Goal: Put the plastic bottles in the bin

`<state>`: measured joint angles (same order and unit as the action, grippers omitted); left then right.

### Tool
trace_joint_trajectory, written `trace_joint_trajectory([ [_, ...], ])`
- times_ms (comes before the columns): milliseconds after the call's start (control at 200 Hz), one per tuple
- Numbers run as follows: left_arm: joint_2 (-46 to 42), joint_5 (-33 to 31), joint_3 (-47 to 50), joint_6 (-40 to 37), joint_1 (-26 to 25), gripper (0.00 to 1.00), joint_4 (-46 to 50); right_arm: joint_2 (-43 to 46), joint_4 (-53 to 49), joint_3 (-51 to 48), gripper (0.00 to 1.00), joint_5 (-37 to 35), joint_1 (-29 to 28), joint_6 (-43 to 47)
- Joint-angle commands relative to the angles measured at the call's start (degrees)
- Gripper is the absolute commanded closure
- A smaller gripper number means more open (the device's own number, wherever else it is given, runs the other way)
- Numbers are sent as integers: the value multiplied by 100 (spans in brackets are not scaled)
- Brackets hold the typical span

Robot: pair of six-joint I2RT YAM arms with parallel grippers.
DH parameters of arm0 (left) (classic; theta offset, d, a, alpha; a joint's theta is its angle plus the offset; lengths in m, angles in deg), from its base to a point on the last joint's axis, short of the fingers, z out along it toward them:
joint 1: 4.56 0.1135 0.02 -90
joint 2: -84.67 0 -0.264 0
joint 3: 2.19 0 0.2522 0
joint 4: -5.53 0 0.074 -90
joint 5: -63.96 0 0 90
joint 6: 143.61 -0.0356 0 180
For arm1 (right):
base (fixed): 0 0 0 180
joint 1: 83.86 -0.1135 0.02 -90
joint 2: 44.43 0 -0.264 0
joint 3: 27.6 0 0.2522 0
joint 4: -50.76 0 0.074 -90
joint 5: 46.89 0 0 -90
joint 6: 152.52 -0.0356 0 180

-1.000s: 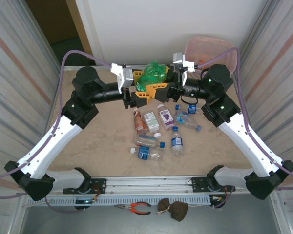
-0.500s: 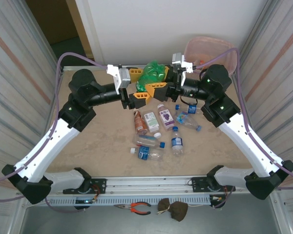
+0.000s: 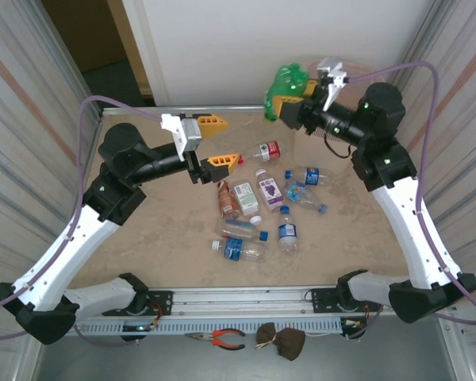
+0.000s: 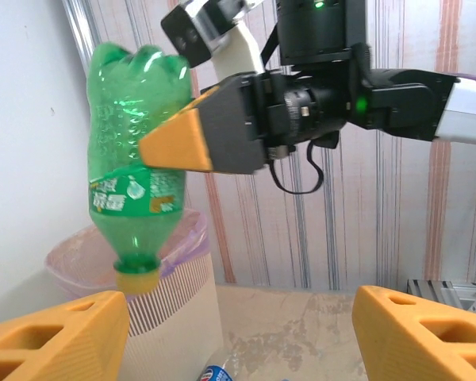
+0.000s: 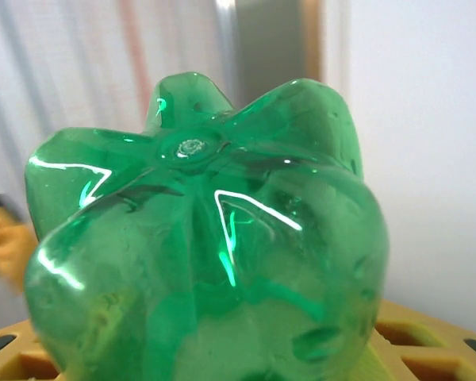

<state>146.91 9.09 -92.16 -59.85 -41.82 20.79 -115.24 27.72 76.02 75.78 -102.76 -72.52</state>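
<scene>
Left wrist view: your right gripper clamps the green bottle cap-down beside the bin rim; centre it over the mouth before releasing, left gripper gaping empty.

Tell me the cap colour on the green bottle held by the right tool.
Yellow cap on the green bottle, best seen in the left wrist view.

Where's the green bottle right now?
The green bottle is just right of centre in the upper part of the top view, held cap down in the right gripper, close beside the bin rim.
</scene>
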Motion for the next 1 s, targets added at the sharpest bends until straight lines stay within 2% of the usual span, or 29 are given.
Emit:
trace_joint_trajectory([
  [0, -166, -99, 92, -142, -19, 25, 69, -237, -512, 377, 51, -404, 451, -112],
  [210, -238, -156, 88, -167, -18, 25, 186, -1004, -1385, 1313, 57, -912, 1345, -379],
  [416, -257, -167, 166, -131, -2, 25, 149, -2202, -2368, 2657, 56, -1079, 1893, -591],
  [546, -256, -187, 183, -144, 33, 25, 235, -3219, -3283, 3869, 56, -870, 2122, -861],
  [656, -293, -182, 240, -126, 89, 25, 250, -4313, -4544, 5352, 53, -845, 2238, -1184],
  [716, -324, -182, 309, -91, 144, 25, 229, -4758, -4936, 5916, 53, -556, 2308, -1343],
  [992, -420, -88, 670, 181, 480, 26, 36, -5514, -5240, 6008, 55, 301, 2382, -1380],
])
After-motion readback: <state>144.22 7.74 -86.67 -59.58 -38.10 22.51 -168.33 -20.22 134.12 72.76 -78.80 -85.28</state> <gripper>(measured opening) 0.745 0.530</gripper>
